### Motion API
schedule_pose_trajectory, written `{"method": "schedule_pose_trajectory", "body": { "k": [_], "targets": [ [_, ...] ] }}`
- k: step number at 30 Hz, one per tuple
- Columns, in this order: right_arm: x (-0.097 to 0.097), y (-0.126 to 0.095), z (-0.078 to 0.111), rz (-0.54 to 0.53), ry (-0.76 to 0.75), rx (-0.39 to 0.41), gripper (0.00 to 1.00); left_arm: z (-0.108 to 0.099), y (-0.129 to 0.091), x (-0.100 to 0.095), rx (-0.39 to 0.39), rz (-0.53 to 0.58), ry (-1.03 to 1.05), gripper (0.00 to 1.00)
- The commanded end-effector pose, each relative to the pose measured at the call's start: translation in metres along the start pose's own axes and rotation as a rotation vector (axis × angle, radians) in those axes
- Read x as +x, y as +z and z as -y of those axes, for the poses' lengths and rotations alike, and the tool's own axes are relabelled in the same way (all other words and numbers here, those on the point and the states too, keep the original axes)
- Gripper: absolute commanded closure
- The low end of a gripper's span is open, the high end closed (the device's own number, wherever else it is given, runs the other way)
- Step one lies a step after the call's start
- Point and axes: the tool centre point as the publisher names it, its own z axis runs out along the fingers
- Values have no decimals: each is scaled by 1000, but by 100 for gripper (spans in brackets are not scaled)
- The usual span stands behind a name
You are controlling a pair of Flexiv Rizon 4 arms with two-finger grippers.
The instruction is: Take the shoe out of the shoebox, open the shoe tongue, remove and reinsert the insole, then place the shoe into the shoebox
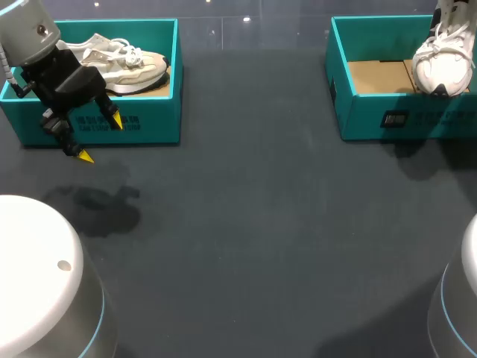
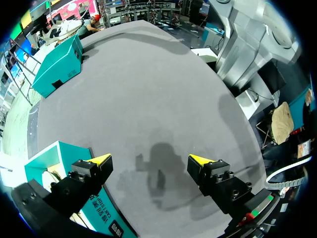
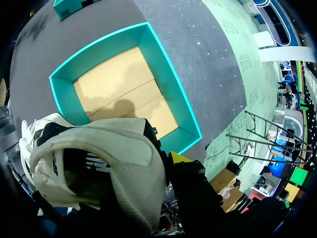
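Note:
A white shoe (image 1: 443, 64) hangs toe-down over the right end of the right teal shoebox (image 1: 373, 112), whose brown cardboard floor is bare. From the right wrist, the shoe's heel collar (image 3: 99, 163) fills the space by my right gripper (image 3: 166, 163), which is shut on it; only one yellow fingertip (image 3: 181, 157) shows. A second, beige shoe (image 1: 127, 63) lies in the left teal shoebox (image 1: 149, 127). My left gripper (image 1: 100, 138) hovers over that box's front wall, open and holding nothing (image 2: 151, 159).
The dark table (image 1: 261, 224) stretches between the two boxes. White rounded robot bases (image 1: 37, 276) (image 1: 458, 298) stand at the near corners. In the left wrist view the right shoebox (image 2: 59, 64) sits far across the table.

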Motion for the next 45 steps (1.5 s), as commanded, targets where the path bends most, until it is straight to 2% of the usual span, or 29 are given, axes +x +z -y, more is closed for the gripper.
{"method": "schedule_pose_trajectory", "body": {
  "k": [1,6,9,22,26,30,34,36,45],
  "targets": [
    [21,-3,21,47,165,24,100,0,0,1,-3,0,0,0],
    [30,0,33,43,345,37,100,0,0,1,-3,0,0,0],
    [33,0,40,18,536,77,100,0,0,1,-3,0,0,0],
    [33,0,40,18,536,77,100,0,0,1,-3,0,0,0],
    [29,9,59,-38,746,63,100,0,0,1,-3,0,0,0],
    [33,16,76,-53,916,89,100,0,0,1,-3,0,0,0],
    [37,17,81,-53,1023,97,100,0,0,1,-3,0,0,0],
    [38,19,83,-70,1110,131,100,0,0,1,-3,0,0,0],
    [38,19,83,-70,1110,131,100,0,0,1,-3,0,0,0]
  ]
}}
